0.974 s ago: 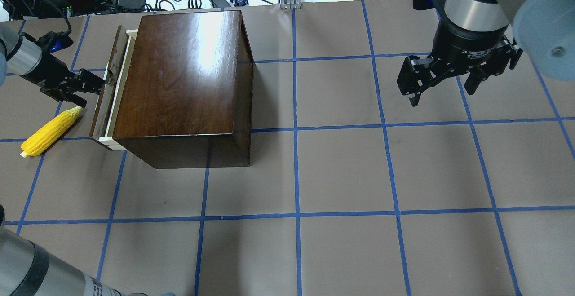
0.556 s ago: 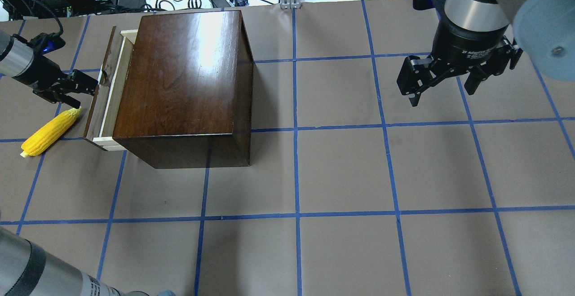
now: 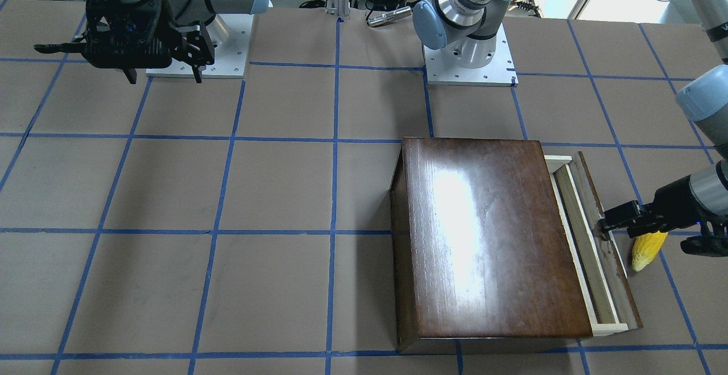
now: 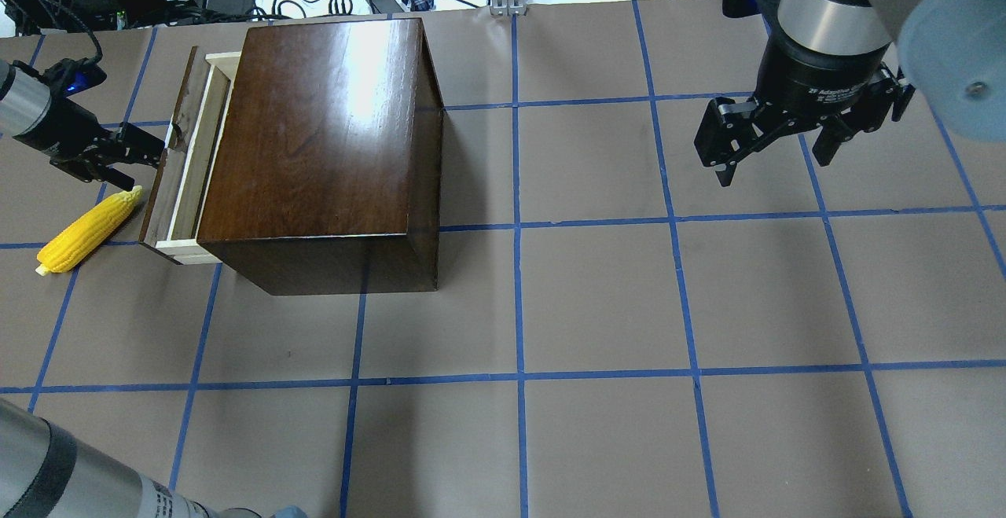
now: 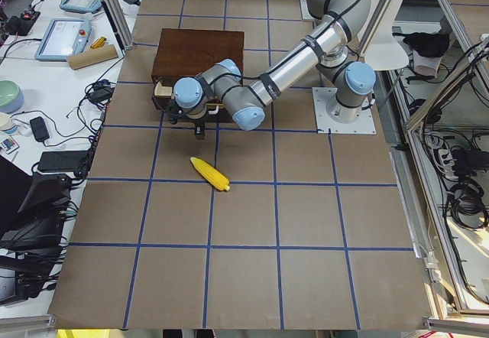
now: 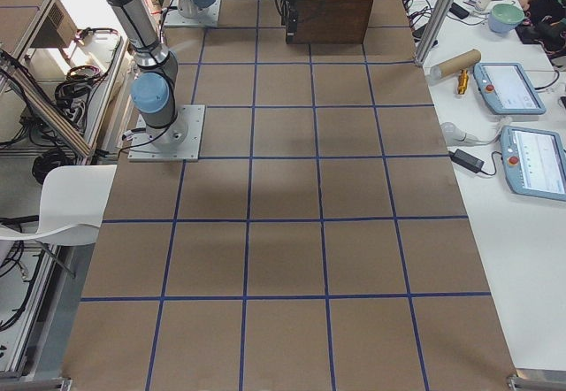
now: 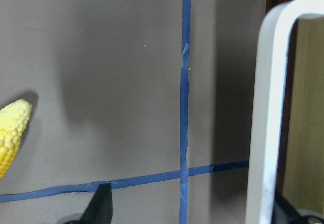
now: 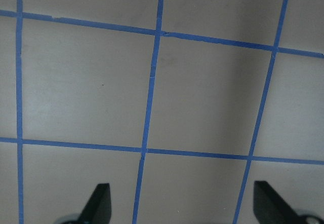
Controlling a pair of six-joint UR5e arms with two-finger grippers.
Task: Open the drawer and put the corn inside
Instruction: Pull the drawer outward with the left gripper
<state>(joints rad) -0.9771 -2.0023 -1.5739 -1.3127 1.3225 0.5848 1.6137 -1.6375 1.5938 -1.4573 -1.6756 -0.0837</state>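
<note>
My left jaws gape, merely hooking metal handle (image 7: 268, 107) of pale-wood drawer (image 4: 177, 188); may slip off, or shove yellow toy corn cob (image 4: 85, 227).

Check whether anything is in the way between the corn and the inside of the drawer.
Yes. The dark front panel of the drawer stands between the corn and the narrow opening, and the left gripper is at the panel's handle, near the corn's tip. The corn would likely need lifting over both.

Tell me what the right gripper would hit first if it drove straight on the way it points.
The right gripper points down at the table; nothing else lies in that line, though it is still high above it.
</note>
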